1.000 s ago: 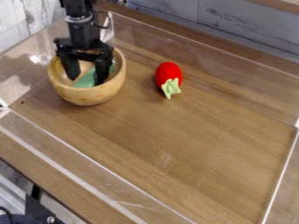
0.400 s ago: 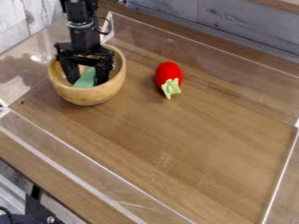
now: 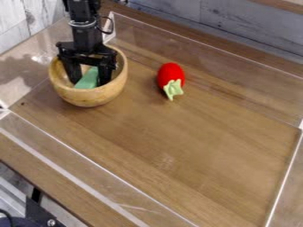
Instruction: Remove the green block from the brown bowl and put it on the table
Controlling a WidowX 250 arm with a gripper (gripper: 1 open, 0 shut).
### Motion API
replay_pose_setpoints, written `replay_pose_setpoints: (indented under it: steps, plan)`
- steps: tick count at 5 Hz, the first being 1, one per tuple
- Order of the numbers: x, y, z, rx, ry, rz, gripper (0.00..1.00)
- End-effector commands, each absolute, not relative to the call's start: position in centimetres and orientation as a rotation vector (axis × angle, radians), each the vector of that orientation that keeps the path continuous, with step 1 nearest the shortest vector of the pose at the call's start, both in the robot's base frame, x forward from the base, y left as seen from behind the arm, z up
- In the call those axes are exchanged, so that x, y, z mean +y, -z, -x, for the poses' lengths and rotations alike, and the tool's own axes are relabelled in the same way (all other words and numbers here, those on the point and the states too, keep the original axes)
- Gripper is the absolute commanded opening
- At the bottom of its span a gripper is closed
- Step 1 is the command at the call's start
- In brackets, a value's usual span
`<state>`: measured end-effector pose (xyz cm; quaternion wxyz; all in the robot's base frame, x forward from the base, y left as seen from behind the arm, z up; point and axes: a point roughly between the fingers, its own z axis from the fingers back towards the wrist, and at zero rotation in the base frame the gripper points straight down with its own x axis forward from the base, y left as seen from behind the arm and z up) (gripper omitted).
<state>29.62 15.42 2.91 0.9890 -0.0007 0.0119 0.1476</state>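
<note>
The green block (image 3: pixel 85 80) lies largely hidden behind the gripper (image 3: pixel 88 74) in the brown bowl (image 3: pixel 89 96).

One bowl (image 3: pixel 88 84) sits on the one counter (image 3: pixel 178 142), and one green block (image 3: pixel 87 78) lies inside that bowl. One red toy (image 3: pixel 172 77) with a green stem lies beside the bowl, apart from it. One tool (image 3: pixel 89 69) hangs over the bowl with two fingers (image 3: pixel 67 67) spread wide either side of the block.
</note>
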Motion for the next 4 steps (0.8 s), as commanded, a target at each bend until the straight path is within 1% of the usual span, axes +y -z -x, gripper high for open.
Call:
replay_pose_setpoints:
  steps: [1, 2, 3, 4]
  plan:
    - [15.7, -4.4, -30.7, -0.028, -0.284, -0.02, 0.0]
    - [15.5, -5.4, -30.7, -0.045, -0.286, -0.02, 0.0]
    - [15.2, -7.0, -30.7, -0.075, -0.288, -0.017, 0.0]
    - [14.0, -9.8, -31.0, -0.126, -0.279, -0.014, 0.0]
